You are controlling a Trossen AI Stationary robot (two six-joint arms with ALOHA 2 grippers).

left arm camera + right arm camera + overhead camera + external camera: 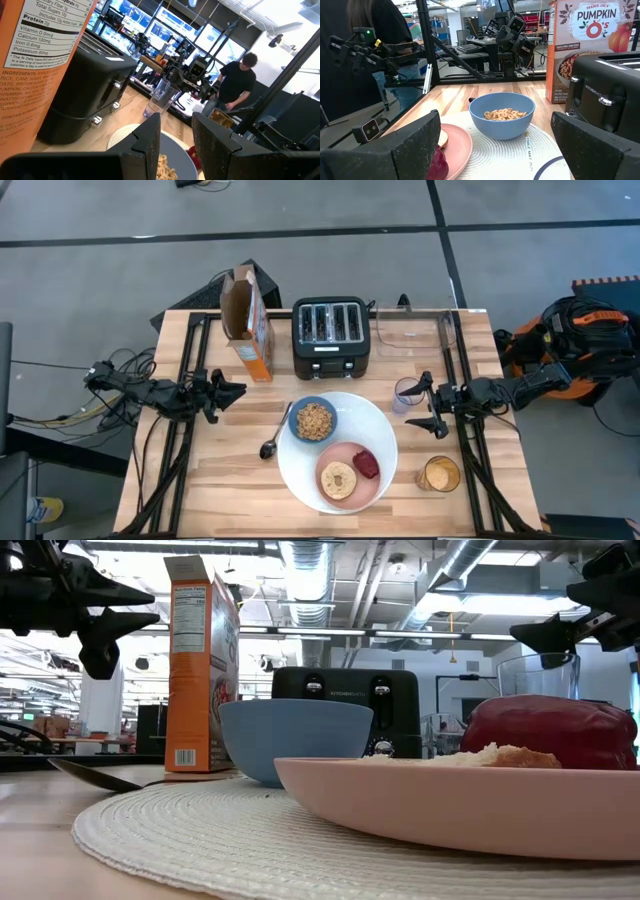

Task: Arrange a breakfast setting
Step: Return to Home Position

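Presently finding the setting laid at the high view's lower centre: round white placemat (380, 425) carrying small blue bowl (313, 420) and pink saucer (368, 490) with round toasted bread (338, 478). Noting metal spoon (274, 435) just beside its left rim, clear purplish tumbler (407, 393) just upper right. Noting left gripper (228, 400) mid-left, partly open, and right gripper (425, 400) mid-right, spread, both empty. Judging only arm parking remaining.

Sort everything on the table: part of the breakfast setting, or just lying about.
Breakfast setting: white placemat, blue bowl of cereal, pink plate, bagel, red apple, spoon, purple tumbler, cereal box.

Lying about: black toaster, amber glass, clear bin.
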